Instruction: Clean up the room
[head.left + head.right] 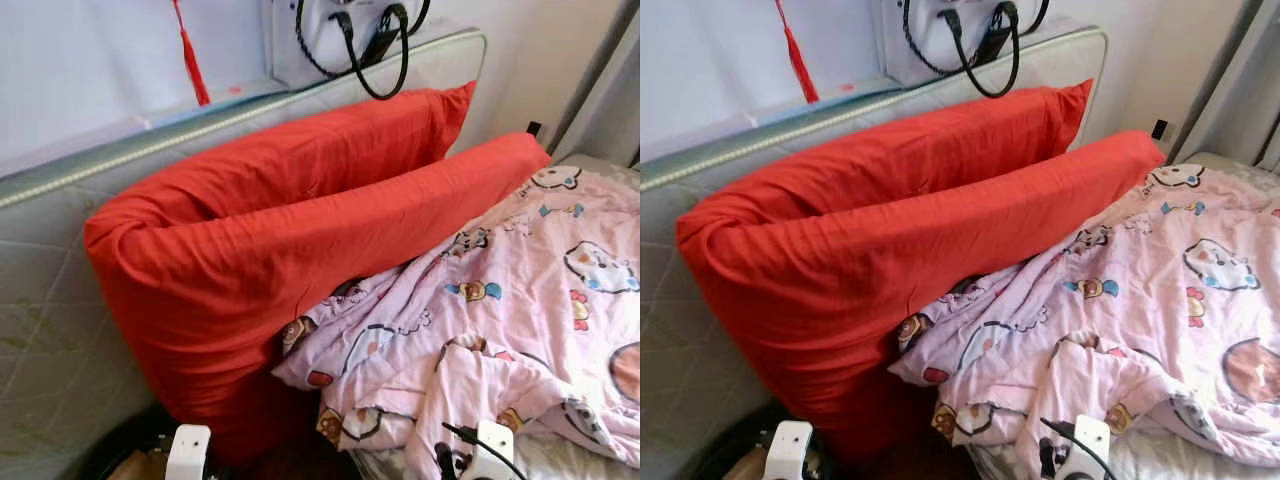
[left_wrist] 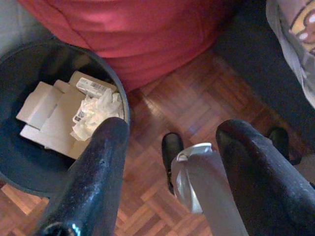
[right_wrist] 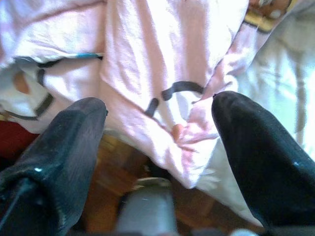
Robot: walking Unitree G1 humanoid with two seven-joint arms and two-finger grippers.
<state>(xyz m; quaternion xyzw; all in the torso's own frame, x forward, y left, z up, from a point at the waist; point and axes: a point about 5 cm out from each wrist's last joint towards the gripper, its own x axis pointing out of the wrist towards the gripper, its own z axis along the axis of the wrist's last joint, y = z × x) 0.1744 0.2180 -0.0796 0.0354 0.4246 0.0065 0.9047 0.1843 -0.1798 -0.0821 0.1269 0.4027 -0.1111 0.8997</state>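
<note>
One long red cushion [image 1: 300, 230], folded double, leans against an upright pale mattress [image 1: 60, 300] at the head of the bed. A crumpled pink cartoon-print blanket [image 1: 520, 300] lies on the bed, its edge hanging over the near side. My right gripper [image 3: 158, 103] hovers open just above that hanging edge of the blanket [image 3: 162, 54], with nothing between its fingers. My left gripper [image 2: 172, 130] is open and empty over the wooden floor, beside a dark round bin [image 2: 15, 167] holding cardboard pieces and crumpled tissue [image 2: 96, 110].
A black-handled white bag [image 1: 350, 30] and a red tassel [image 1: 190, 55] hang above the mattress. Parquet floor [image 2: 197, 103] lies between the bin and the bed. A pair of black shoes [image 2: 172, 147] stands there. A wall and curtain [image 1: 600, 90] close the right side.
</note>
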